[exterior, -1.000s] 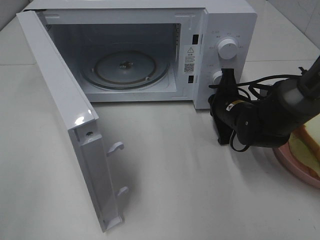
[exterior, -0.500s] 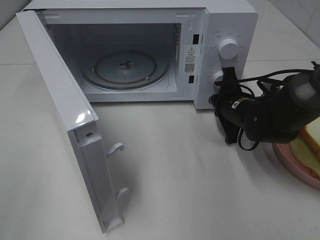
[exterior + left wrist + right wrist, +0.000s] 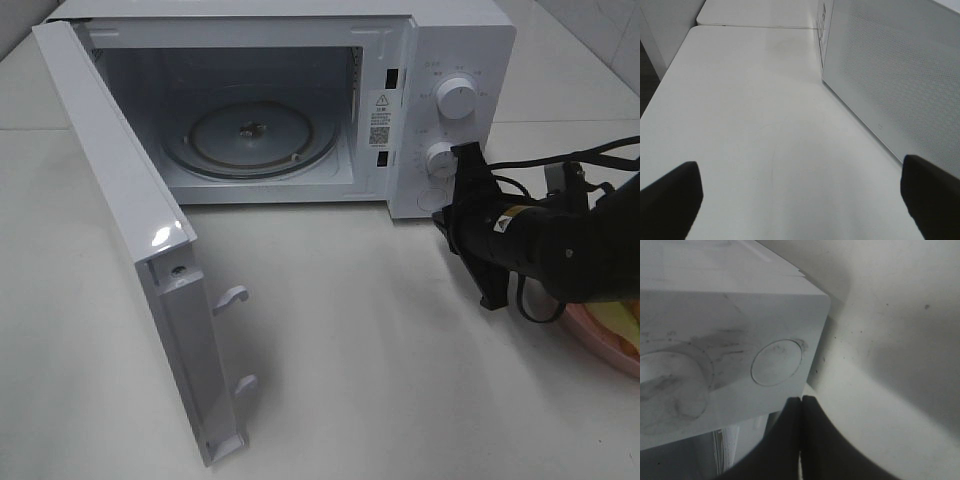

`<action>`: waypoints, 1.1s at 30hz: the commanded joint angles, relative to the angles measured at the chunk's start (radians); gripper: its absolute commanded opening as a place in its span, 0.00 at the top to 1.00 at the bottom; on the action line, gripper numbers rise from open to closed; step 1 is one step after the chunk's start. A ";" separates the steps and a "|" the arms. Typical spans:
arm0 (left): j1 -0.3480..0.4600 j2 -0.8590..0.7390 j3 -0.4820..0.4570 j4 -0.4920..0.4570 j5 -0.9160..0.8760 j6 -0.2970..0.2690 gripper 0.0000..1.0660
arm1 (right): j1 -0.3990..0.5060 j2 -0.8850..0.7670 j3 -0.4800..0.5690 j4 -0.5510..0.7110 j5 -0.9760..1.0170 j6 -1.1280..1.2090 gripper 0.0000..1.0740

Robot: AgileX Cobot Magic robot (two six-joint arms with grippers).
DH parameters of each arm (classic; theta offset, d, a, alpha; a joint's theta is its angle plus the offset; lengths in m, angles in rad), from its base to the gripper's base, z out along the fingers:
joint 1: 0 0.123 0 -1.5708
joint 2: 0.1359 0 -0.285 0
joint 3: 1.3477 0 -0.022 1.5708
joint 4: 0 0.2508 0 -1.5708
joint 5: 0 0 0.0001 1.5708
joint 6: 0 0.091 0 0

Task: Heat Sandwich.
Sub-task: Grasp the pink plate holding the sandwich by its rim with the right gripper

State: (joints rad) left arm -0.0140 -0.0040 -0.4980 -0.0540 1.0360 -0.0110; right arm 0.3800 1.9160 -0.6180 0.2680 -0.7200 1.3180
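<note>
My right gripper (image 3: 801,402) is pinched closed on nothing, tip just off the microwave (image 3: 450,60) panel. The left gripper (image 3: 799,165) gapes wide near the door (image 3: 120,200). The sandwich (image 3: 618,318) sits on its plate (image 3: 598,338) right of the microwave, half hidden by my arm (image 3: 585,255). Next, I judge: spread the right jaws, grip the rim, and carry it level to the turntable (image 3: 250,135).
</note>
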 commanded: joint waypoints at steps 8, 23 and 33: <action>0.003 -0.029 0.002 -0.002 -0.002 0.001 0.05 | -0.008 -0.206 0.094 -0.032 0.214 -0.113 0.96; 0.003 -0.029 0.002 -0.002 -0.002 0.001 0.05 | -0.008 -0.468 0.094 -0.141 0.643 -0.474 0.91; 0.003 -0.029 0.002 -0.002 -0.002 0.001 0.05 | -0.008 -0.585 0.094 -0.162 0.884 -0.785 0.88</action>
State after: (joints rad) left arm -0.0140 -0.0040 -0.4980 -0.0540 1.0360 -0.0110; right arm 0.3800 1.3500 -0.5210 0.1170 0.1170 0.6040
